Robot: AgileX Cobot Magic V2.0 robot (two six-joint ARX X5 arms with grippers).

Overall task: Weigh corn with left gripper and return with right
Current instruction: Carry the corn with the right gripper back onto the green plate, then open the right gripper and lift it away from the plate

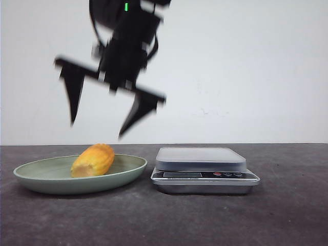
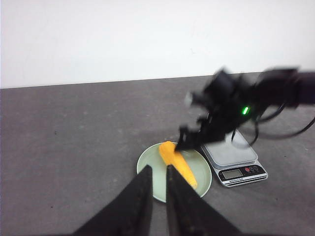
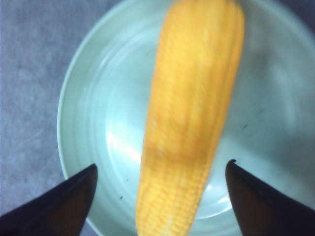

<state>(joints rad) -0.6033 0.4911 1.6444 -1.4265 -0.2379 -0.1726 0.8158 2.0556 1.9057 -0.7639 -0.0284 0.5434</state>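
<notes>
On the dark counter (image 1: 287, 215), a green plate (image 1: 36, 177) stands just beside a scale (image 1: 202, 159). The right pincer (image 1: 97, 130) hangs above the plate, released wide, empty. The corn (image 1: 93, 160) lies in the plate. The left pincer (image 2: 158, 168) is clenched, holding nothing

Bumpy corn, shiny plate, rough table

The corn (image 1: 93, 160) is yellow-orange, with little bumpy rows. The green plate (image 1: 46, 178) looks smooth and a bit shiny, like glazed pottery. The scale (image 1: 205, 170) has a smooth, shiny metal top. The table (image 1: 287, 215) is dark grey, dull and rough. The wall (image 1: 246, 66) is plain, flat white.
</notes>
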